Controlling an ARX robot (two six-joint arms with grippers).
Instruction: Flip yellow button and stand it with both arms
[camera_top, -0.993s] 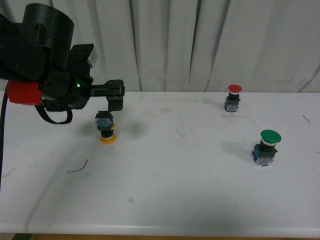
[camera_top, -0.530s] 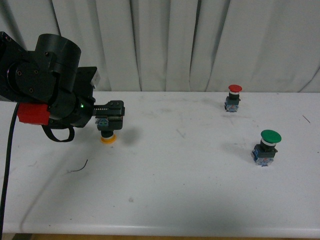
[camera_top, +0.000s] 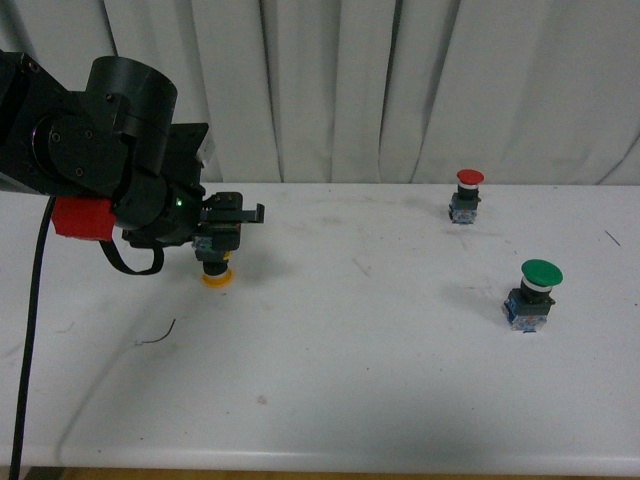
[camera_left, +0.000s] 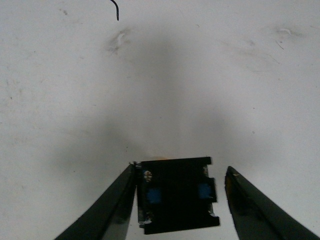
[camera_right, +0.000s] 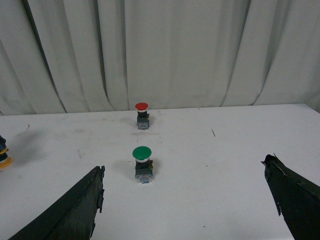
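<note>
Front view: the yellow button (camera_top: 214, 264) stood cap-down on the left of the table (camera_top: 380, 350), with the left gripper (camera_top: 222, 232) around its base.
Left wrist view: the jaws were spread unevenly, so closing could topple it.
Right wrist view: the right gripper (camera_right: 183, 165) gaped empty, well apart.

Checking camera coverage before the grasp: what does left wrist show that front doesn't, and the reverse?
Left wrist only: the yellow button from above, base block up, jaws open around it, one close against it, a gap at the other. Front only: its yellow cap down on the table, the red button, the green button, the curtain, the left arm. Both: the button, the table, a dark thread.
</note>
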